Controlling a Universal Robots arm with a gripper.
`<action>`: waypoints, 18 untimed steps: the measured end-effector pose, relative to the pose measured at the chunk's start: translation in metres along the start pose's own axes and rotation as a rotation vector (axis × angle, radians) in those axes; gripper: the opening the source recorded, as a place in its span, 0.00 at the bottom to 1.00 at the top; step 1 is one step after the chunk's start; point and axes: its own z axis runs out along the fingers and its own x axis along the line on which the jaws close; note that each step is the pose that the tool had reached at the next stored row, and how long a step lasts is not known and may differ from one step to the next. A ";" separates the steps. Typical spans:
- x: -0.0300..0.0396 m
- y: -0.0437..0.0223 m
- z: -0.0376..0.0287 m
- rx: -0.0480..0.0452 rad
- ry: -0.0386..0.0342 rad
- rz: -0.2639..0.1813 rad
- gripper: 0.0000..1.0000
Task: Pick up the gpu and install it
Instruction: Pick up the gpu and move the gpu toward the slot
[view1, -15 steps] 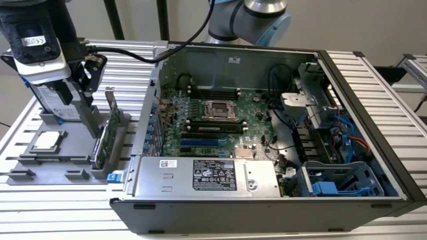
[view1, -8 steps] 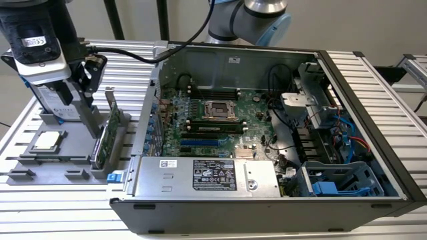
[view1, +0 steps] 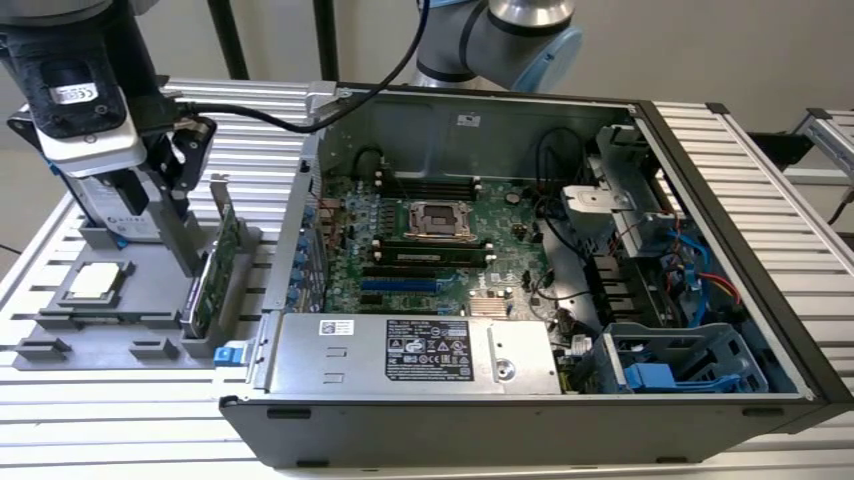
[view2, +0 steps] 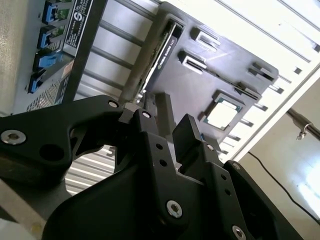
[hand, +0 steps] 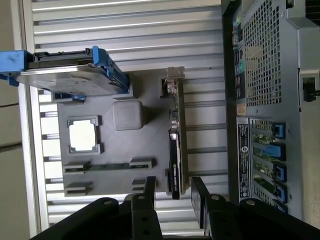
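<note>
Over the grey holder tray (hand: 150, 120), at the exterior view's left, my pincer (hand: 174, 192) hangs with its two black fingers (hand: 200, 200) spread wide and nothing clamped between them. Beneath it the gpu (hand: 177, 140) stands on its long edge in a slot of that tray, on the side nearest the open computer case (hand: 260, 75). In the first wrist view the near end of the gpu lines up with the gap between my fingers, and its silver bracket is at the far end. From the exterior view my fingertips sit close beside the card's upper edge; I cannot tell whether they touch it.

A silver hard drive (hand: 70, 80) with blue rails stands in the tray on the other side of me from the gpu. A small square CPU chip (hand: 82, 136) lies flat in its own recess, well apart from the card. Tray and case both rest on a ribbed metal table (hand: 125, 30). Inside the case the green motherboard (view1: 441, 230) lies bare.
</note>
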 end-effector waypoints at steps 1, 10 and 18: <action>0.0000 0.0000 0.0008 0.0001 0.0000 0.000 1.00; -0.0002 -0.0002 0.0078 0.0013 0.0022 0.000 1.00; -0.0004 -0.0005 0.0138 0.0019 0.0034 0.000 1.00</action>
